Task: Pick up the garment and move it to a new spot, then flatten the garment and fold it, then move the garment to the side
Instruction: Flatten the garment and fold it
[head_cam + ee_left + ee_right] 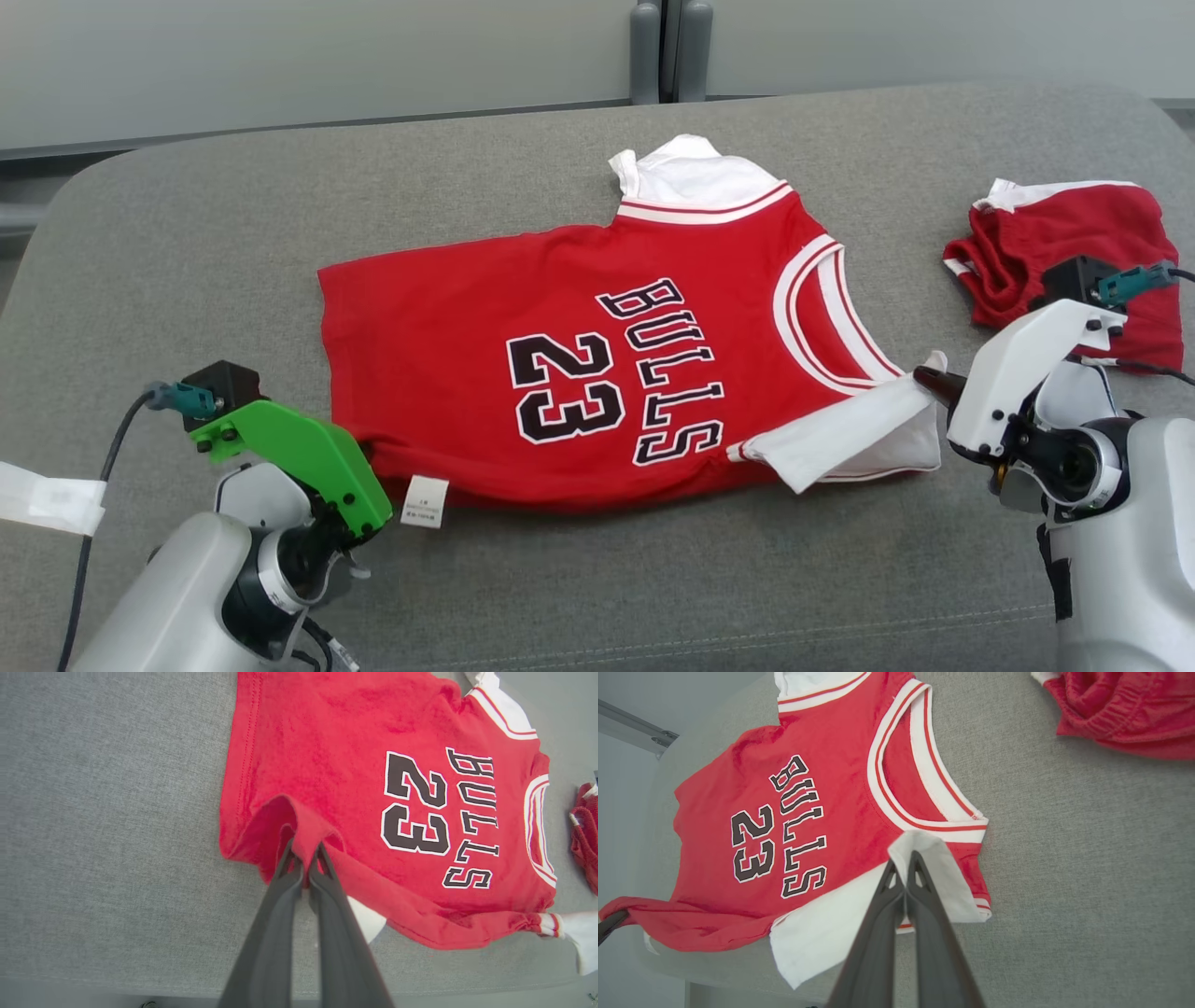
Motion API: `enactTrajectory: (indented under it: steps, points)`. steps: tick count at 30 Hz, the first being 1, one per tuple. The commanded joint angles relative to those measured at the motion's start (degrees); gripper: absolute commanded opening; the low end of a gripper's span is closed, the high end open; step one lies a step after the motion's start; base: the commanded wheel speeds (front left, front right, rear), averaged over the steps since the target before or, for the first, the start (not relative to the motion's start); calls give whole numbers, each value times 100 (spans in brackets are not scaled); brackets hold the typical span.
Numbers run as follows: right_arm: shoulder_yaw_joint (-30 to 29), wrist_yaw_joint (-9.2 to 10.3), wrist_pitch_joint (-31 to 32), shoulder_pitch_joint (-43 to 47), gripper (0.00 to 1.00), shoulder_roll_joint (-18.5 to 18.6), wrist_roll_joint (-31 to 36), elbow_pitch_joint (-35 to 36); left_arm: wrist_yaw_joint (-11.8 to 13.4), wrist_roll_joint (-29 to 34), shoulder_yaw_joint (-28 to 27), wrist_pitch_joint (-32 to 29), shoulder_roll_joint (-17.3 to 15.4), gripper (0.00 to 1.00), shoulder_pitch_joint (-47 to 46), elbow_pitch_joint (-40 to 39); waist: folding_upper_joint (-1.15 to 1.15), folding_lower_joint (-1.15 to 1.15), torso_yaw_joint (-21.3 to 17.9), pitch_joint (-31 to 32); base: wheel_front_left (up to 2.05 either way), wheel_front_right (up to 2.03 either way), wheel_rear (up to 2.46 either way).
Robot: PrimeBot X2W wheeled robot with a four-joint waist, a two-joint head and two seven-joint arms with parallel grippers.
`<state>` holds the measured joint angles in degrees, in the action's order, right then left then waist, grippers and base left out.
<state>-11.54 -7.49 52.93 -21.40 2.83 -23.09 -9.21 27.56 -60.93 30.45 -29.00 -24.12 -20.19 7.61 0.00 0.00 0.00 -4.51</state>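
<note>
Wrist views: left tool (306, 856) clenched on the hem (299, 812) of the jersey (355, 779), right tool (906, 858) on its white sleeve (831, 924)

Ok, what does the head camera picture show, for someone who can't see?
A red Bulls 23 shirt lies spread on a grey padded surface. The left gripper pinches its hem and the right gripper pinches its white sleeve. Another red garment sits at the right.
</note>
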Motion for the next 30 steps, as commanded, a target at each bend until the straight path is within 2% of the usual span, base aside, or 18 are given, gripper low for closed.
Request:
enactTrajectory:
  steps: [1, 11, 23, 24, 25, 26, 27, 28, 29, 30]
  points:
    - [-30, 0, -72, -145, 0, 12, 74, -96, 61, -4, -48, -14, 7, 0, -184, 81, 0, 0, -19, -48, 0, 0, 0]
    - [223, 0, -412, -890, 0, 13, 342, -907, 301, -142, -295, -93, 265, 0, -859, 787, 0, 0, -198, -445, 0, 0, 0]
    - [511, 0, -694, -1634, 0, 10, 509, -1838, 203, -37, -133, -332, 284, 0, -1398, 1305, 0, 0, -201, -769, 0, 0, 0]
    - [523, 0, -686, -1685, 0, 12, 515, -1908, 187, -19, -118, -360, 261, 18, -1461, 1324, 0, 0, -194, -779, 0, 0, 0]
    - [539, 0, -670, -1739, 7, 13, 520, -1968, 170, 10, -80, -392, 244, 31, -1516, 1345, 0, 0, -187, -784, 0, 0, 0]
    - [545, 0, -678, -1802, 22, 13, 521, -2027, 161, 21, -34, -447, 233, 43, -1562, 1361, 0, 0, -180, -788, 0, 0, 0]
    - [581, 0, -690, -1861, 36, 13, 509, -2076, 143, 31, -3, -503, 222, 78, -1606, 1378, 0, 0, -173, -791, 0, 0, 0]
    - [606, 0, -688, -1904, 44, 11, 510, -2126, 129, 52, 24, -556, 200, 100, -1659, 1389, 0, 0, -169, -793, 0, 0, 0]
    - [626, 0, -705, -1948, 50, 12, 516, -2164, 123, 74, 51, -604, 173, 100, -1714, 1400, 0, 0, -169, -796, 0, 0, 0]
    - [651, 0, -725, -1993, 76, 12, 525, -2203, 123, 75, 60, -637, 167, 100, -1763, 1409, 0, 0, -168, -798, 0, 0, 0]
